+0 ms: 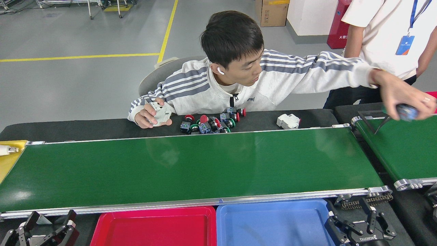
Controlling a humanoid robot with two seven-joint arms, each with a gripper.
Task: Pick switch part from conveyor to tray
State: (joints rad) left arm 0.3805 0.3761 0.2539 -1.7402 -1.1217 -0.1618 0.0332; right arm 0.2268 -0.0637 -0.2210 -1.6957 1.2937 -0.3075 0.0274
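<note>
The conveyor ran bare across my view, its green belt carrying nothing. Behind it a seated person reached one hand over the second belt, gripping a blurred switch part; more switch parts lay heaped on the dark surface beyond the far rail. A red tray and blue tray sat nearest me. My left gripper and right gripper rested low, fingers spread, grasping nothing.
</note>
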